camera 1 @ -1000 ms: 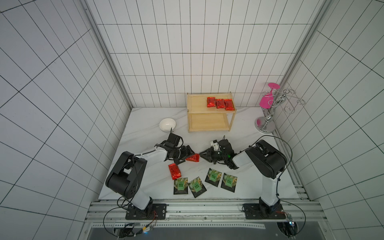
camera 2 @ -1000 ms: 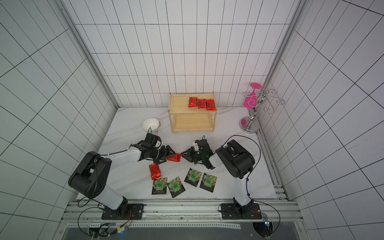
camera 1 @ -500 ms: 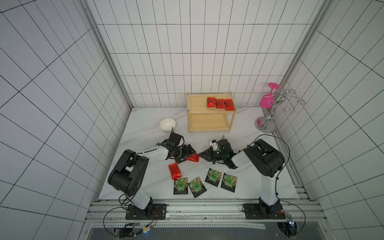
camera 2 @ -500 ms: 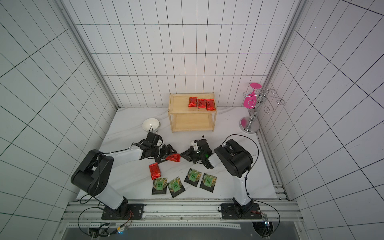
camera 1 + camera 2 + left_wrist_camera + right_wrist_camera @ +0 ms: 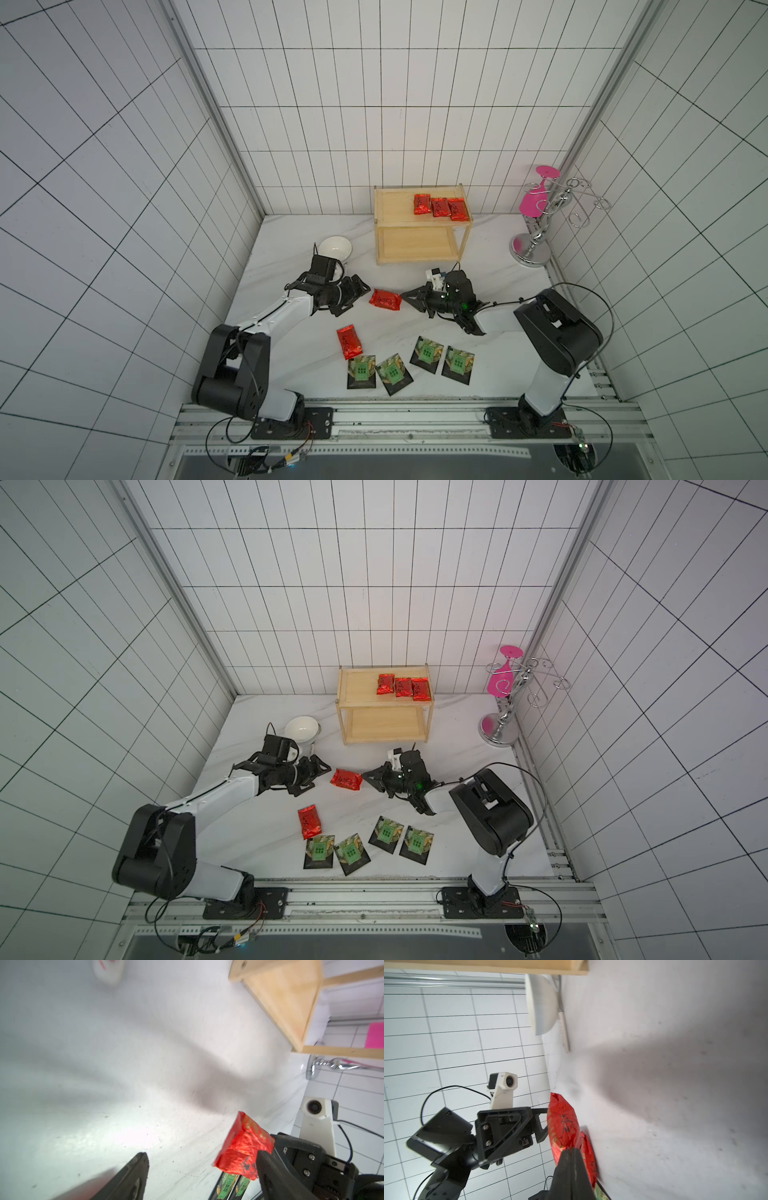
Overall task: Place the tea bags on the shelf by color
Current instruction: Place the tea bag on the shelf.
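One red tea bag (image 5: 385, 300) (image 5: 345, 779) hangs mid-table between my two grippers. My right gripper (image 5: 405, 298) (image 5: 571, 1151) is shut on the end of this tea bag (image 5: 563, 1124). My left gripper (image 5: 359, 293) (image 5: 201, 1174) stands open just left of it, and the tea bag (image 5: 245, 1147) lies past its fingertips, not between them. Another red tea bag (image 5: 349, 341) lies nearer the front. Several black tea bags (image 5: 427, 355) form a row at the front edge. Three red tea bags (image 5: 439, 207) sit on the top tier of the wooden shelf (image 5: 395, 199) at the back.
A white bowl (image 5: 335, 248) stands behind my left arm, left of the shelf. A chrome wire stand (image 5: 536, 237) carrying a pink glass (image 5: 534, 203) is at the back right by the wall. The shelf's lower tier (image 5: 415, 245) is bare.
My right gripper has shut on the red tea bag's end. My left gripper, open throughout, has drawn back to the left, leaving a gap to the tea bag.
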Tool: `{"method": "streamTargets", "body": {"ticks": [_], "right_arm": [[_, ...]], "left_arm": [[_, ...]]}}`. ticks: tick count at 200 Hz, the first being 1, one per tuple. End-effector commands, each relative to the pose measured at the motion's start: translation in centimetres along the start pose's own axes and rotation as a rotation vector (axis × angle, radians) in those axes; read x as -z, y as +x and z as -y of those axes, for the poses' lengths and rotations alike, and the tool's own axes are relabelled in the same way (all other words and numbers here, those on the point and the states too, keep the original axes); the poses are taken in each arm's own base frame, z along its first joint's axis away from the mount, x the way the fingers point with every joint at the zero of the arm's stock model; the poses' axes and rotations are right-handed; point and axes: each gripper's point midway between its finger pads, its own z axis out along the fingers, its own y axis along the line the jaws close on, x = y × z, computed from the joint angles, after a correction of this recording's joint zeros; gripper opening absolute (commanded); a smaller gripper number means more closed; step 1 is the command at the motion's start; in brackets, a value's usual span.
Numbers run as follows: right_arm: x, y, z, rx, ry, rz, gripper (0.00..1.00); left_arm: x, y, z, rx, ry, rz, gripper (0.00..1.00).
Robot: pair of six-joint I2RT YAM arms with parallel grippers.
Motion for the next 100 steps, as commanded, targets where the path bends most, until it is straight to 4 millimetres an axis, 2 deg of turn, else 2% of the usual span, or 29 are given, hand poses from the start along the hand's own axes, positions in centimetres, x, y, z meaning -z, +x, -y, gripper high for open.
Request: {"method": "streamTargets", "body": {"ticks": [1, 22, 55, 75, 100], "right_arm": [[2.0, -2.1, -1.9, -0.031, 0.033, 0.134, 0.0], [4.5, -4.2, -5.7, -0.013, 0.035, 0.279, 0.0], [7.8, -9.1, -12.5, 0.038, 0.018, 0.523, 0.0], [8.0, -12.0, -15.6, 0.046, -0.006, 0.626, 0.0], [7.4, -15.7, -17.1, 0.022, 0.005, 0.772, 0.0]], "left_arm": [[3.6, -1.7, 0.2, -0.021, -0.008, 0.093, 0.85], [5.1, -2.0, 0.1, -0.02, 0.003, 0.134, 0.85], [5.4, -1.6, -0.2, -0.028, 0.003, 0.127, 0.85], [5.4, -1.6, -0.4, -0.031, -0.003, 0.118, 0.85], [5.7, -1.7, -0.6, -0.036, -0.006, 0.122, 0.85]]}}
